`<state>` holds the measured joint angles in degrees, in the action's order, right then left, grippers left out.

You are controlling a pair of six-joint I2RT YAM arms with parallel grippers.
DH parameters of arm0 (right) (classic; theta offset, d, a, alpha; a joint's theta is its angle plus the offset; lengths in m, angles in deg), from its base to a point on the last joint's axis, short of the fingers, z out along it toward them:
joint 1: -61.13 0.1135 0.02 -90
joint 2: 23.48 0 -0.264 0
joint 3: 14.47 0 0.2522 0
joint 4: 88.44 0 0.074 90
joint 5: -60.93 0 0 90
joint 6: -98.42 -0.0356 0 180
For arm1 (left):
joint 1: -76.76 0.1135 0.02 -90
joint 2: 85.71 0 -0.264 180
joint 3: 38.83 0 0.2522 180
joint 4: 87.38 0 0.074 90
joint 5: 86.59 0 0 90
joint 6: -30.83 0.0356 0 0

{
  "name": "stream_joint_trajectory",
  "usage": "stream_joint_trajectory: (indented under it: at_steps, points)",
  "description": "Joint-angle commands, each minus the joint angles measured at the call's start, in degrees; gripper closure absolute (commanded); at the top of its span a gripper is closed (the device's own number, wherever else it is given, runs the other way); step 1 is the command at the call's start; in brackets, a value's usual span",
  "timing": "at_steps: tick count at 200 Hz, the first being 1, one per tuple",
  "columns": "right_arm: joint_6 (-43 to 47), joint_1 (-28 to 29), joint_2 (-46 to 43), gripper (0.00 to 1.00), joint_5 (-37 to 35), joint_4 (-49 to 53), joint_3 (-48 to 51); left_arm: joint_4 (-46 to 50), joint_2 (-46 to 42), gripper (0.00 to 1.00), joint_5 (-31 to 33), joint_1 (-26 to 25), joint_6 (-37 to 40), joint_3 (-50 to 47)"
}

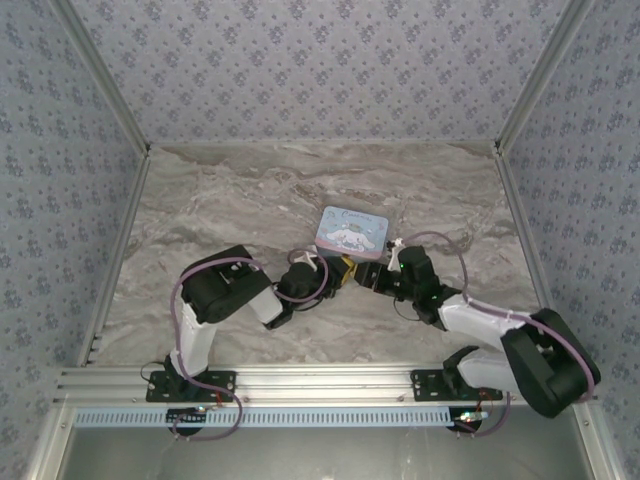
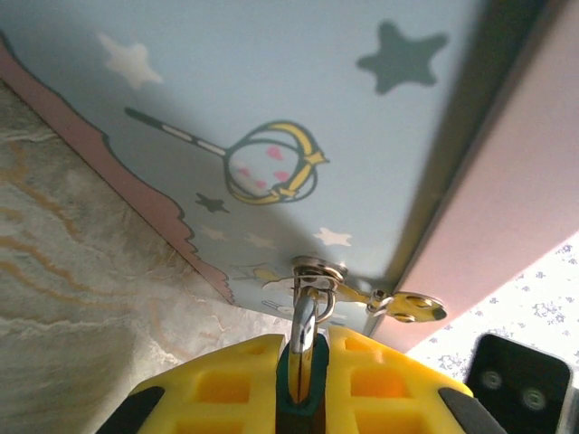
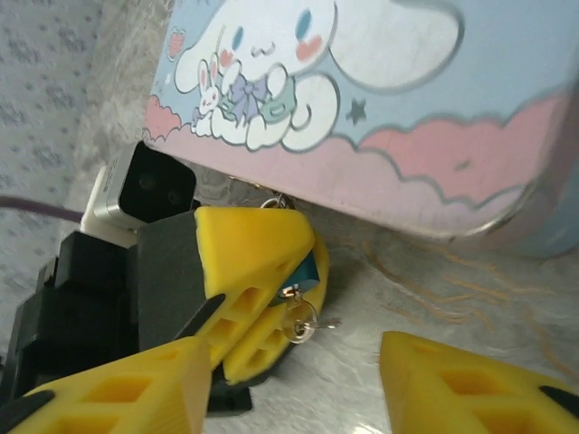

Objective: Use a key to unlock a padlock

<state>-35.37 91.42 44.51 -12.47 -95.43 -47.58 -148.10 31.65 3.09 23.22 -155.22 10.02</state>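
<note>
Marble tabletop (image 1: pixel 250 190), floral walls (image 1: pixel 320 60); left claw (image 2: pixel 304 348) pinches padlock (image 2: pixel 300 407), right claw (image 3: pixel 294 353) spread.

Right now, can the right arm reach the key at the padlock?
Probably yes. The key sticks out below the left gripper, which is shut on the padlock. The right gripper faces it with jaws open and nothing held between them.

I see the tin (image 1: pixel 352 232) in the middle of the table (image 1: pixel 220 200), my left gripper (image 2: pixel 303 348) just before its near edge, the padlock (image 3: pixel 309 269) between that gripper's fingers, the key (image 3: pixel 298 324) poking from the padlock, my right gripper (image 3: pixel 294 362) just right of it, not touching
</note>
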Motion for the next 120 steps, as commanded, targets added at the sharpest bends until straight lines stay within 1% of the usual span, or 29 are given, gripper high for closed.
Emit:
stream_joint_trajectory:
  at_steps: [1,14,26,42,62,79,92,106,120]
  points:
    - [11.76,-0.42,-5.60,0.39,-2.67,13.68,-3.68,1.53,-2.80,0.98,-0.96,1.06,1.03,-1.79]
    - [17.03,-0.25,-9.33,0.34,-3.89,18.04,-5.86,2.01,-3.77,0.98,-1.09,1.58,1.21,-2.98]
    - [21.38,0.25,-12.37,0.32,-5.04,20.57,-7.65,3.02,-4.80,0.98,-1.28,1.93,1.50,-3.53]
    - [26.90,1.19,-15.75,0.28,-7.00,21.89,-9.32,3.69,-5.63,0.98,-1.57,2.24,1.60,-3.89]
    - [33.96,3.15,-18.99,0.18,-9.68,21.77,-10.58,3.44,-6.11,0.99,-2.29,2.64,1.32,-4.02]
    - [39.62,5.07,-20.10,0.11,-12.28,22.58,-12.01,3.70,-6.61,0.99,-2.45,2.82,1.12,-4.15]
    - [44.92,6.81,-20.27,0.08,-13.28,23.19,-13.22,4.13,-7.04,0.99,-2.49,2.74,1.11,-4.31]
    - [51.36,9.84,-20.28,0.01,-15.62,23.35,-13.34,4.42,-7.47,0.99,-2.50,2.83,1.00,-4.42]
    - [58.38,13.65,-20.14,0.00,-19.75,23.92,-13.52,4.48,-7.84,0.99,-2.50,2.78,0.82,-4.58]
